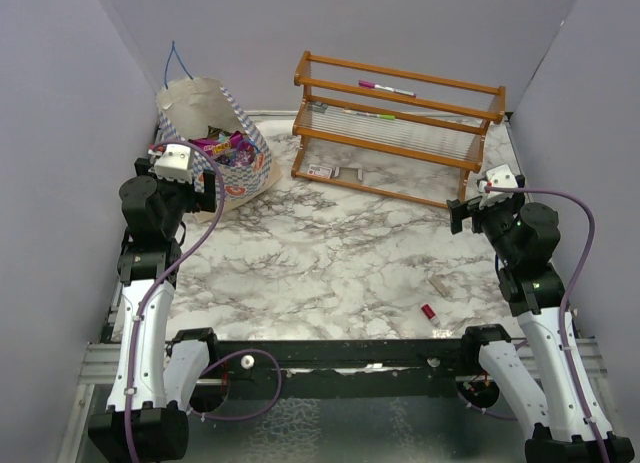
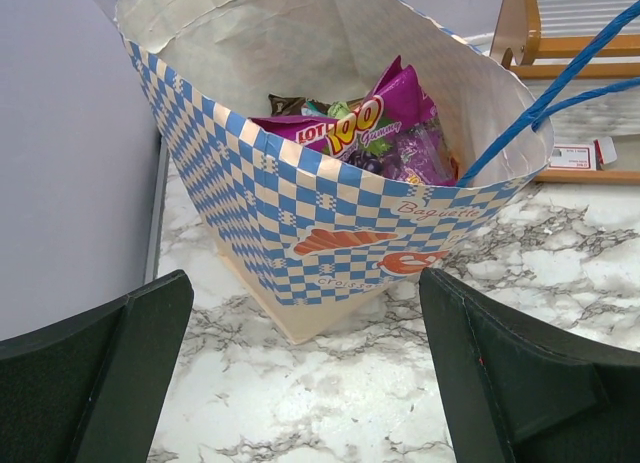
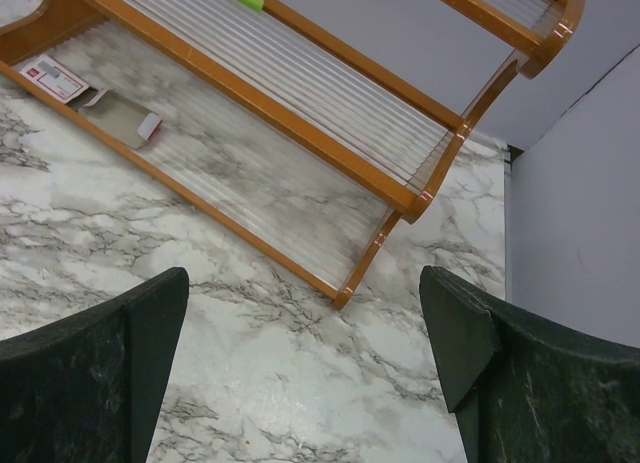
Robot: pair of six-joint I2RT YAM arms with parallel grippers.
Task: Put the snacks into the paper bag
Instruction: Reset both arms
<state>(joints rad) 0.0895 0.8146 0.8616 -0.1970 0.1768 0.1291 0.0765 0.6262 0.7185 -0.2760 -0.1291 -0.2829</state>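
The paper bag (image 1: 240, 178), blue-and-white checked with orange-red motifs, stands tilted at the back left of the marble table. In the left wrist view the paper bag (image 2: 330, 218) fills the middle, its mouth open toward me. Snacks (image 2: 385, 133) lie inside it: a purple packet on top, with bits of brown and green packets behind it. The same snacks (image 1: 228, 145) show in the bag's mouth from above. My left gripper (image 2: 305, 283) is open just in front of the bag, holding nothing. My right gripper (image 3: 303, 278) is open and empty over bare marble by the rack's corner.
A wooden rack (image 1: 395, 123) stands at the back, with a pink marker (image 1: 385, 87) on top and a small card (image 1: 320, 171) beneath. A tiny red cylinder (image 1: 428, 311) and a beige stick (image 1: 440, 286) lie near the front right. Blue cord handles (image 2: 545, 98) hang over the bag's right rim.
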